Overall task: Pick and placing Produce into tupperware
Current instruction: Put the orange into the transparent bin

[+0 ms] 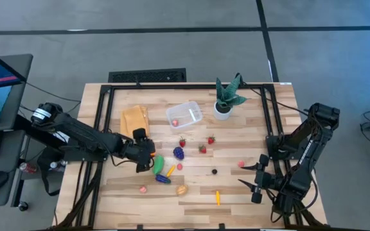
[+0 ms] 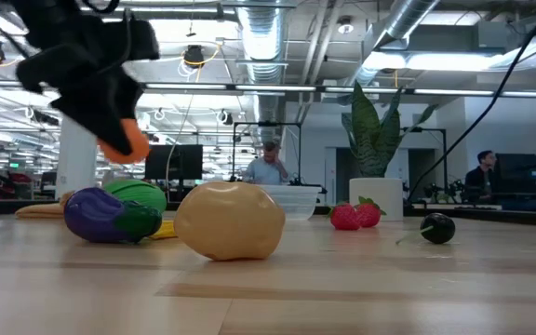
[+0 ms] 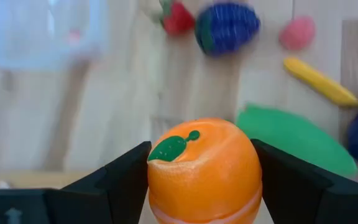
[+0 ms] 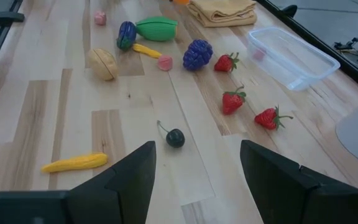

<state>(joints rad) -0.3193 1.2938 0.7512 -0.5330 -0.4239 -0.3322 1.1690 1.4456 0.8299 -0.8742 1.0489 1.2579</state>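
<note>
Left gripper [image 1: 145, 156] sits over the table's left-centre, just in front of the tan folded cloth [image 1: 134, 119]; jaws clamped on an orange toy fruit [image 3: 204, 171] with a green leaf mark, lifted off the wood, as the low view shows [image 2: 122, 140]. Just right of it lies a green leaf-shaped vegetable [image 1: 158, 164], with a dark blue eggplant [image 1: 162, 179] and a small yellow piece [image 1: 171, 171] close by. A small pink bit [image 1: 143, 189] is nearer the front edge, and a tan round piece [image 1: 182, 190] right of that. Purple grapes [image 1: 178, 153] lie near centre, a pink bit [image 1: 180, 166] just below them. The tupperware [image 1: 184, 115], clear tub, sits toward the back centre, a small pink item inside [image 1: 175, 121]; well apart from the held orange. Three strawberries lie between tub and table middle: one [image 1: 182, 142], one [image 1: 202, 149], one [image 1: 211, 139]. A yellow-orange carrot-like piece [image 1: 218, 197] is near the front. Dark cherry [image 1: 214, 171] right of centre. Potted spiky plant [image 1: 226, 97] at the back, right of the tub. Pink bit [image 1: 241, 164] near the right arm. Right gripper [image 1: 254, 177] waits at the right side, fingers part open, nothing between them.
</note>
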